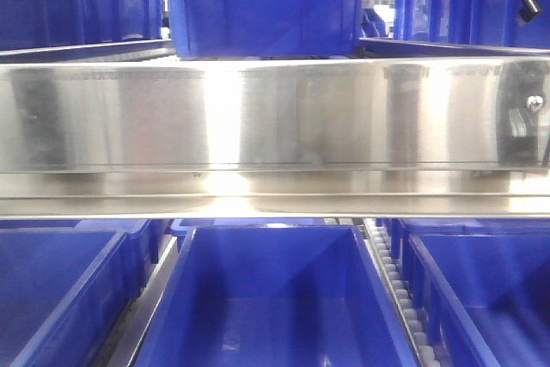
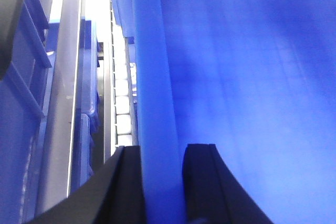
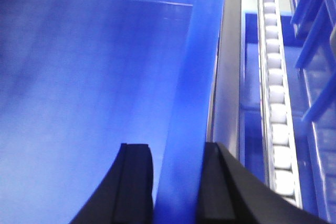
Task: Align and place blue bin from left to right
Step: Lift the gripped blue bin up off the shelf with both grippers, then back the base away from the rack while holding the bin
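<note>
From the front: a brushed steel rail [image 1: 275, 118] across the middle and, just below it at centre, the blue bin [image 1: 275, 298], open side up. Beside it, a left-hand bin [image 1: 60, 298] and a right-hand bin [image 1: 481, 298], with a roller track [image 1: 397, 285] between the centre and right ones. Above the rail, an upper bin [image 1: 262, 6], seen from its front face. From the left wrist: looks down along one side wall [image 2: 152, 77] of the blue bin. Left gripper [image 2: 163, 182] clenched on that wall, one black finger [image 2: 123, 187] outside and the other inside the bin, both touching the plastic. Rollers and a steel strip [image 2: 63, 103] just beyond the wall. From the right wrist: the opposite wall [image 3: 194, 77] running up the frame. Right gripper [image 3: 178, 182] grasping it the same way, inner finger [image 3: 134, 182] over the bin's floor, outer one next to a steel divider [image 3: 228, 77] and a line of white rollers [image 3: 275, 103].
</note>
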You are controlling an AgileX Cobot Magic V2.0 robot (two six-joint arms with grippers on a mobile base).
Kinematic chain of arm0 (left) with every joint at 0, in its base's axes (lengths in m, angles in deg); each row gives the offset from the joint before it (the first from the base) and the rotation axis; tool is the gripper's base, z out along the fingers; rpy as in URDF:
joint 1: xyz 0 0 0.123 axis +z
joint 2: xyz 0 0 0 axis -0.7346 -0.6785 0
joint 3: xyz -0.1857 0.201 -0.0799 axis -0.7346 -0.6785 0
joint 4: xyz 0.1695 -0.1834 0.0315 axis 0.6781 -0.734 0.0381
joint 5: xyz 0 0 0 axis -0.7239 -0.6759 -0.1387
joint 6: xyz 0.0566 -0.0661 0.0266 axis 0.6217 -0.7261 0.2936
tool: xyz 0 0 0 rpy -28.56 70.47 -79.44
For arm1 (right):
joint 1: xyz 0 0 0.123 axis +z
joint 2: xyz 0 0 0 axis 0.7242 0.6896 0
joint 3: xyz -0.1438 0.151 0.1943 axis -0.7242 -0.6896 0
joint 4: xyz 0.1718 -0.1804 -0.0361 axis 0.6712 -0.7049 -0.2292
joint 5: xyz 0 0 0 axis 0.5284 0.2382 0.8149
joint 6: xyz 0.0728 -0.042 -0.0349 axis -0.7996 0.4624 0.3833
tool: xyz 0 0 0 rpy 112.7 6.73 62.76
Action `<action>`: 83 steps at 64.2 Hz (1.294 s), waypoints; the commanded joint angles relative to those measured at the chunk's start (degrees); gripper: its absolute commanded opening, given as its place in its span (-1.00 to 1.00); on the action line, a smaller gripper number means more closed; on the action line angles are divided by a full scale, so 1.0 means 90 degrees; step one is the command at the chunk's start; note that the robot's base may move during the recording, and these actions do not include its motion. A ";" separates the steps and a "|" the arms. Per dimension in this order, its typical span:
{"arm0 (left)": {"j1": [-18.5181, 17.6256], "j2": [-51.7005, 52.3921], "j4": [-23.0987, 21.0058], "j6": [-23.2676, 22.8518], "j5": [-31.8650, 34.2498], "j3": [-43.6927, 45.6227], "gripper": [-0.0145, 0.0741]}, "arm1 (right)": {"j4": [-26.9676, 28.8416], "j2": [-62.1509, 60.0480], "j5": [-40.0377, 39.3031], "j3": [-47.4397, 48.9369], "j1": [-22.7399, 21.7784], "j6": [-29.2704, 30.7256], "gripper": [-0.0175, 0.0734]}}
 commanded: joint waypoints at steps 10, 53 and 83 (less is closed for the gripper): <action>-0.0048 0.0148 0.0012 0.0051 0.0484 0.0119 -0.69 | -0.0019 -0.0192 -0.0997 0.0125 0.0046 0.0302 -0.79; -0.0048 0.0148 0.0012 0.0051 0.0484 0.0119 -0.69 | -0.0007 -0.0192 -0.1380 0.0125 0.0046 0.0302 -0.79; -0.0037 0.0148 0.0012 0.0051 0.0484 0.0119 -0.69 | -0.0007 -0.0192 -0.1389 0.0125 0.0046 0.0302 -0.79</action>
